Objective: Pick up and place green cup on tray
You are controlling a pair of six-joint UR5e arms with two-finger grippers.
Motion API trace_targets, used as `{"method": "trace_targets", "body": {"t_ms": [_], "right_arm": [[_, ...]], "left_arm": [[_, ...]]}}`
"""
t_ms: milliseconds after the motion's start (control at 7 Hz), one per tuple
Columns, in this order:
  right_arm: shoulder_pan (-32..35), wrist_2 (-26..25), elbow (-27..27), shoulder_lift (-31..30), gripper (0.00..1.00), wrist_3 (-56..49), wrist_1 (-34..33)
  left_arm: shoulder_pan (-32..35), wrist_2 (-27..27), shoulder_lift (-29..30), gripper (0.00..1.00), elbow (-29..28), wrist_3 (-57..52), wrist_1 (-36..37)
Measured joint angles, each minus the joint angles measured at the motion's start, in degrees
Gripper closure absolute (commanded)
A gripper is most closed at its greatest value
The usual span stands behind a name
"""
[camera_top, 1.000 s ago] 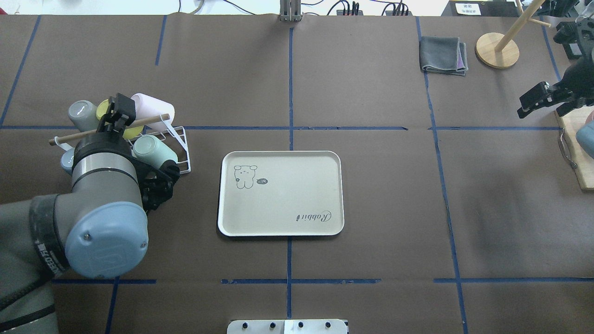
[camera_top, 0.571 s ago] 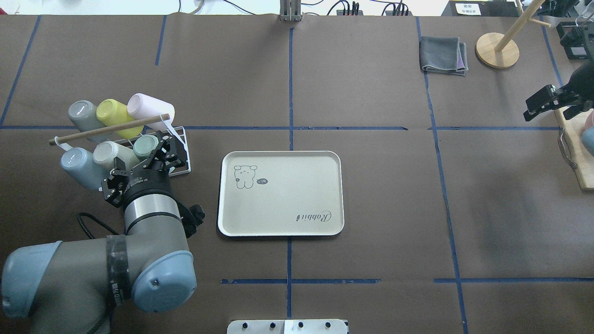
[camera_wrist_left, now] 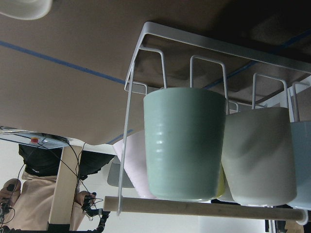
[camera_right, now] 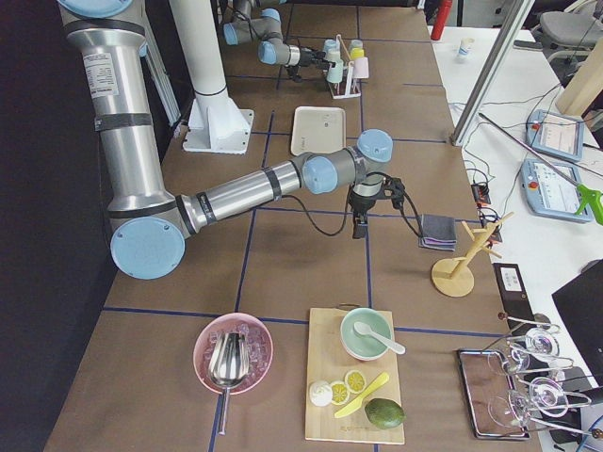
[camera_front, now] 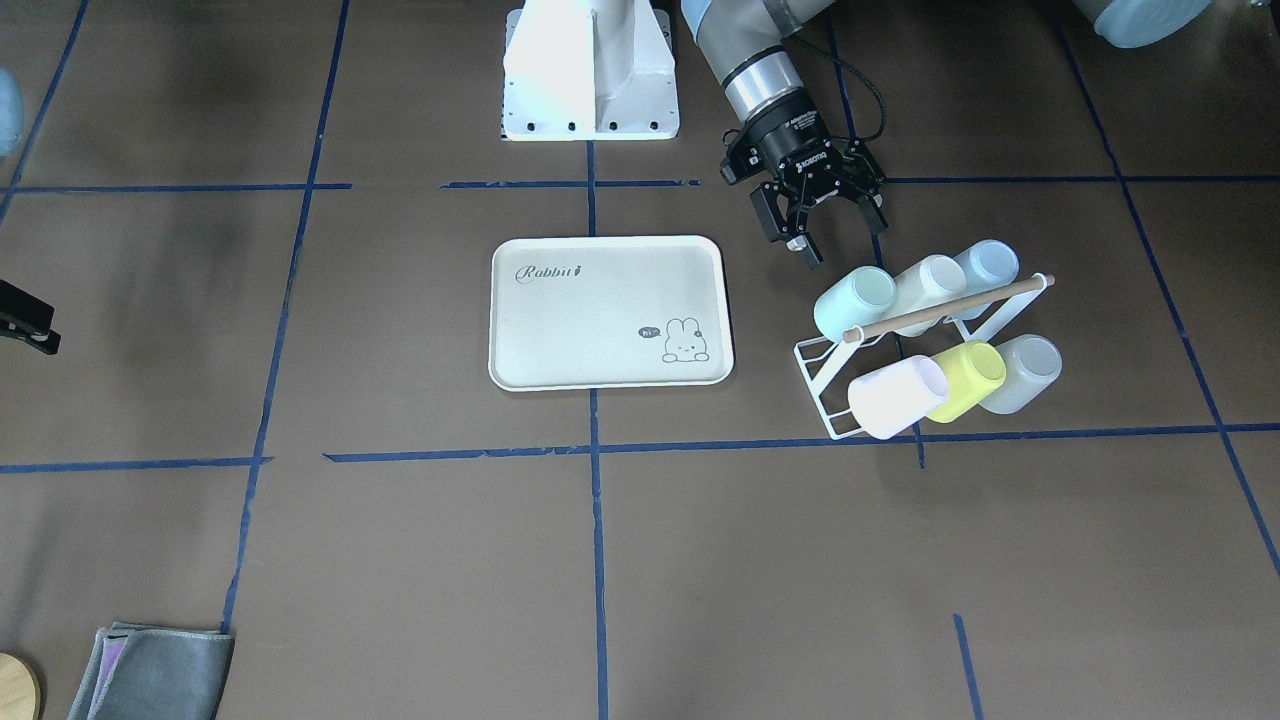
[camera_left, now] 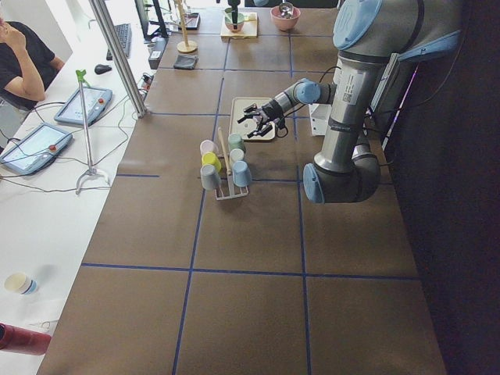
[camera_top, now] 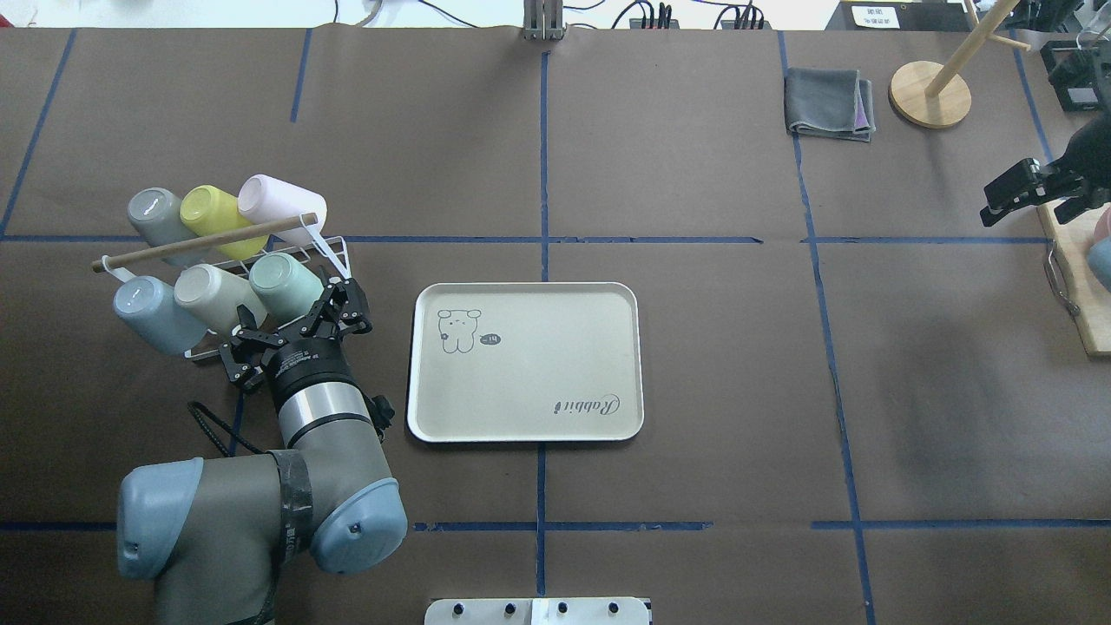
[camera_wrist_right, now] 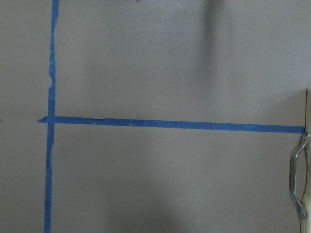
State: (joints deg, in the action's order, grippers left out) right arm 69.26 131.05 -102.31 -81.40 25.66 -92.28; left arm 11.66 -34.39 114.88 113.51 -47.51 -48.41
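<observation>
Here, you face a wide table (camera_top: 694, 391) covered in brown paper and divided into squares by blue tape lines. Near its middle lies a cream rectangular plastic tray (camera_top: 555, 347) with a raised rim, a bunny drawing and the word "Rabbit".

Beside the tray, on the robot's left, stands a white wire rack (camera_wrist_left: 204, 39) with a wooden rod (camera_top: 200, 243) across it. The rack holds six tilted plastic cups in two rows. The small, smooth, pale mint green cup (camera_top: 286, 285) sits on the rack at the end of the robot-side row, nearest the tray.

The left gripper (camera_top: 293, 323) hovers just beside that cup, its two fingers spread wide and not touching it. The right gripper (camera_top: 1011, 193) hangs over the table's far right, well apart from the tray. Its fingers stand wide open.

A folded grey cloth (camera_top: 829, 102) and a round wooden stand base (camera_top: 930, 94) lie towards the far right corner.

Only the left wrist camera shows the green cup close up, slipped over a wire prong, with the rod crossing one end. The right wrist camera shows just paper, crossed tape and a metal handle (camera_wrist_right: 299, 179). The right-end side view adds a wooden cutting board (camera_right: 323, 344) and a pink bowl (camera_right: 203, 363). The left-end side view adds a seated person (camera_left: 19, 58) at a white bench.
</observation>
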Motion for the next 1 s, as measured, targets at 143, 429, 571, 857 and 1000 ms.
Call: {"method": "trace_targets", "body": {"t_ms": [143,429,571,857,1000], "right_arm": [[0.00,0.00,0.00,0.00,0.00,0.00,0.00],[0.00,0.00,0.00,-0.02,0.00,0.00,0.00],[0.00,0.00,0.03,-0.03,0.00,0.00,0.00],[0.00,0.00,0.07,-0.07,0.00,0.00,0.00],[-0.02,0.00,0.09,-0.06,0.00,0.00,0.00]], "left_arm": [[-0.09,0.37,0.04,0.00,-1.85,1.17,-0.09],[-0.07,1.85,0.13,0.00,-4.99,1.97,-0.85],[0.08,2.90,0.21,0.01,-6.97,2.04,-2.21],[0.43,4.20,0.29,0.02,-9.86,2.05,-4.57],[0.84,4.46,0.28,0.02,-10.51,2.04,-4.88]]}}
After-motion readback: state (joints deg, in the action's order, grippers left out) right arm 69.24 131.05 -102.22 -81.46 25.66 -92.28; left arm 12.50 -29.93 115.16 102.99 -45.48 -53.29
